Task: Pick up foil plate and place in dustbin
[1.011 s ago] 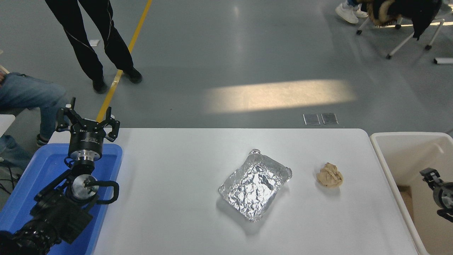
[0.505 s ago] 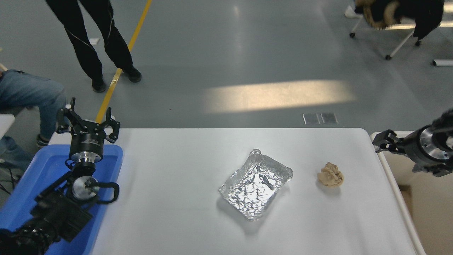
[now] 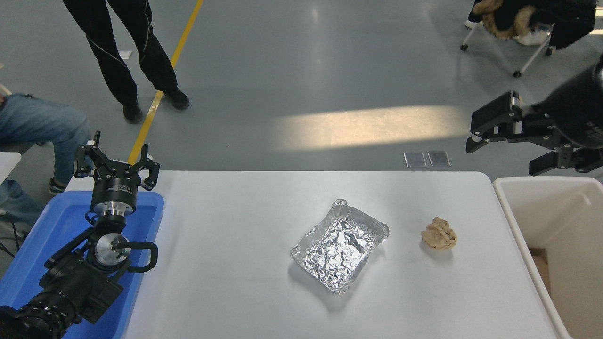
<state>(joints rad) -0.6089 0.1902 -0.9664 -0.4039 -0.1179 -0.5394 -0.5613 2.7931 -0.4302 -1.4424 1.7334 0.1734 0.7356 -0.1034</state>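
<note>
Note that the right gripper (image 3: 501, 148) has risen from low inside the dustbin (image 3: 541, 186) a second ago to a raised position above the bin's far left corner, near the right edge of the view. Its fingers are spread apart and hold nothing. You should read this as the start of the approach: the arm has cleared the bin and is now free to travel left across the table (image 3: 235, 245). The foil plate (image 3: 340, 245) has not moved; it lies flat and skewed near the table's centre, well apart from the gripper. The paper ball (image 3: 439, 233) sits between the plate and the bin, close to the likely travel path, so expect the arm to pass over it or around it. The left gripper (image 3: 115, 162) is parked over the blue bin (image 3: 28, 263) at lower left, fingers splayed and empty. No grasp has been made yet.
</note>
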